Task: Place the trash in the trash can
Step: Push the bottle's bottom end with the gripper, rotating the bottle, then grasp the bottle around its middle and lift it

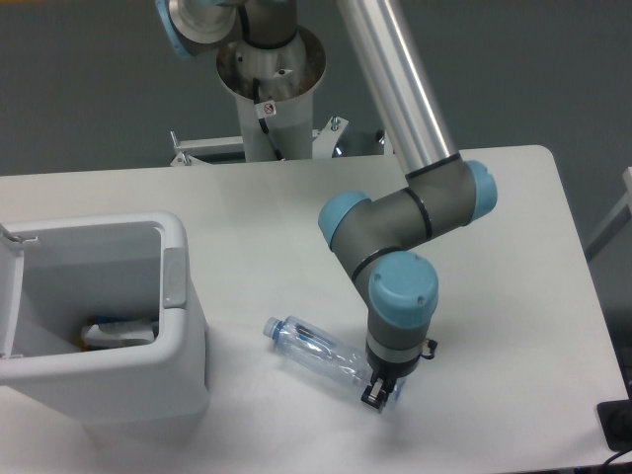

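Start at the left: your large white boxy plastic trash can [183, 326] sits at the tabletop's left edge, its hinged lid [10, 296] thrown open to the far left and its mouth facing up. Down inside, the small crumpled white wrapper with blue print [118, 333] lies on the bottom, so one piece of trash is already home.

Move right and there's the clear bluish plastic bottle [316, 353], lying on the white tabletop [513, 296] near the can, cap end pointing toward it, body angled down to the right. At its base end sits your claw [380, 393], down low and narrowed around the bottle's bottom; it looks like it's gripping it, though the contact itself is hard to make out.

So, by my reading, you're on the second item, at the grasp. Next you need a lift high enough to clear the can's rounded rim, then a swing left over the opening.

Room is good: bare tabletop lies between bottle and can. Watch the long bottle's free end against the rim, and the front table edge close below the claw.
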